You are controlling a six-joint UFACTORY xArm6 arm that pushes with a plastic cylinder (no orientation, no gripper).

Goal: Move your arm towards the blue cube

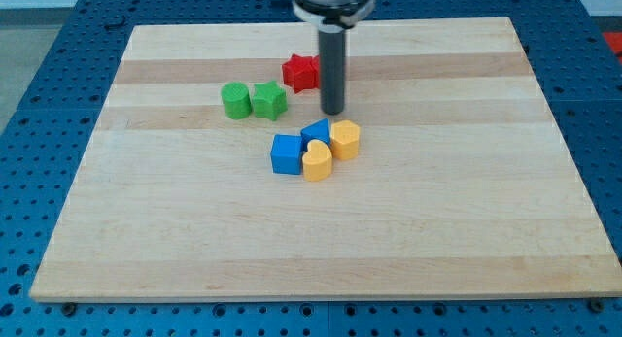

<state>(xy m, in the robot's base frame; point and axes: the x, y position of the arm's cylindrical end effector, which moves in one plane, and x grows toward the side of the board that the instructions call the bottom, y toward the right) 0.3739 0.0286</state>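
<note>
Blue cube lies below-left of my tip.

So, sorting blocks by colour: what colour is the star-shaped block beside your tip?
Red. The star block shows clearly in the camera view, left of my tip.

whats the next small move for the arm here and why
Probably a short slide toward the view's bottom-right. My tip sits just above the cluster, right of the red star, while the blue cube lies below and to its left. A second blue block stands between them, so I'd curve right around the cluster rather than go straight.
</note>
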